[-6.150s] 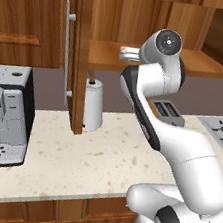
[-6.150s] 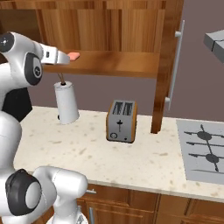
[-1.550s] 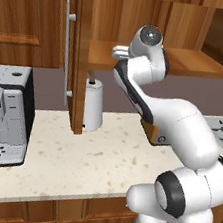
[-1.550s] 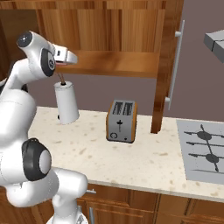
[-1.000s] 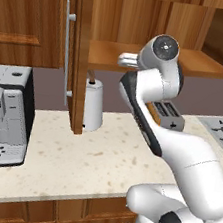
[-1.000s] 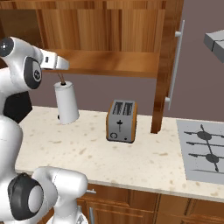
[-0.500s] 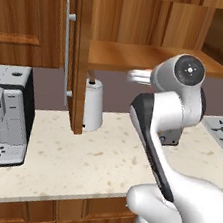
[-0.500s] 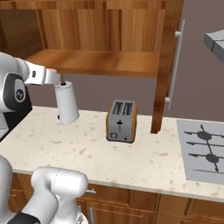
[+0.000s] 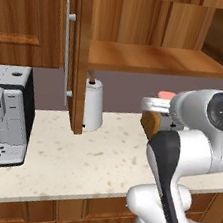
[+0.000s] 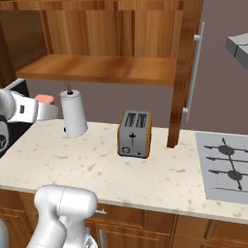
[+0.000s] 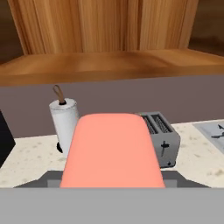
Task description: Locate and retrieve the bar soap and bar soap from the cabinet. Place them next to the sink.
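So the arm has swung back out from the cabinet (image 9: 156,59) shelf since half a second ago and now hangs over the bench (image 9: 91,161), in front of the toaster (image 10: 134,133). Its fingers (image 11: 112,175) look pinched on a bar soap (image 11: 111,151), though they're mostly hidden. It's a flat salmon-pink bar with rounded corners, held level, right of the paper towel roll (image 9: 93,106).

The cabinet (image 9: 156,59) is reddish-brown wood with visible grain and a soft shine. Its handle (image 9: 66,56) is smooth silver metal. The counter (image 10: 160,174) looks like speckled beige stone, matt. The bar soap (image 11: 111,151) is smooth, matt salmon-pink. The toaster (image 10: 134,134) has brushed metal.
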### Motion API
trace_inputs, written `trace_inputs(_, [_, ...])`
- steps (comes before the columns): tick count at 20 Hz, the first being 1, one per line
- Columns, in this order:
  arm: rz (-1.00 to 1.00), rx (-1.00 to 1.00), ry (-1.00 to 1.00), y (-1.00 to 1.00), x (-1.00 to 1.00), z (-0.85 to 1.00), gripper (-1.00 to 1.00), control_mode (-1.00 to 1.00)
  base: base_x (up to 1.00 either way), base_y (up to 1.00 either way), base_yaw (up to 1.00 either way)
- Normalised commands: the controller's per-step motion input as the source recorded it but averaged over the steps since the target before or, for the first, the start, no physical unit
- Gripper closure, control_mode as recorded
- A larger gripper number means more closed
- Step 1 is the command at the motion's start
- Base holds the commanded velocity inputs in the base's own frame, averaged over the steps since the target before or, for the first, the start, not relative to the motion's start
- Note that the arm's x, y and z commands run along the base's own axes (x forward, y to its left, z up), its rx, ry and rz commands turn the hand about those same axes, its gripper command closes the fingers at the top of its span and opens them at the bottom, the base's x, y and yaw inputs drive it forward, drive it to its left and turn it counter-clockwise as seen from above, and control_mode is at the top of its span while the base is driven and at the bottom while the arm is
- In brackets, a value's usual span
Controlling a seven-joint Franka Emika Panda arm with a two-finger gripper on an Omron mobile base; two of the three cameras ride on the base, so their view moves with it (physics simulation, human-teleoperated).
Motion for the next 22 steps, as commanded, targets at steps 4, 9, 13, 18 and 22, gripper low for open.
trace_inputs(4, [0.06, 0.0, 0.0, -0.28, -0.82, -0.29, 1.0, -1.0, 0.0, 0.0, 0.0])
trace_inputs(9, [0.11, -0.01, -0.01, -0.2, -0.58, -0.44, 1.0, -1.0, 0.0, 0.0, 0.0])
trace_inputs(13, [0.16, -0.01, -0.02, -0.07, -0.35, -0.43, 1.0, -1.0, 0.0, 0.0, 0.0])
trace_inputs(18, [0.02, 0.0, 0.0, 0.02, -0.19, -0.06, 1.0, -1.0, 0.0, 0.0, 0.0])
trace_inputs(22, [0.0, 0.0, 0.0, 0.0, 0.0, 0.0, 1.0, -1.0, 0.0, 0.0, 0.0])
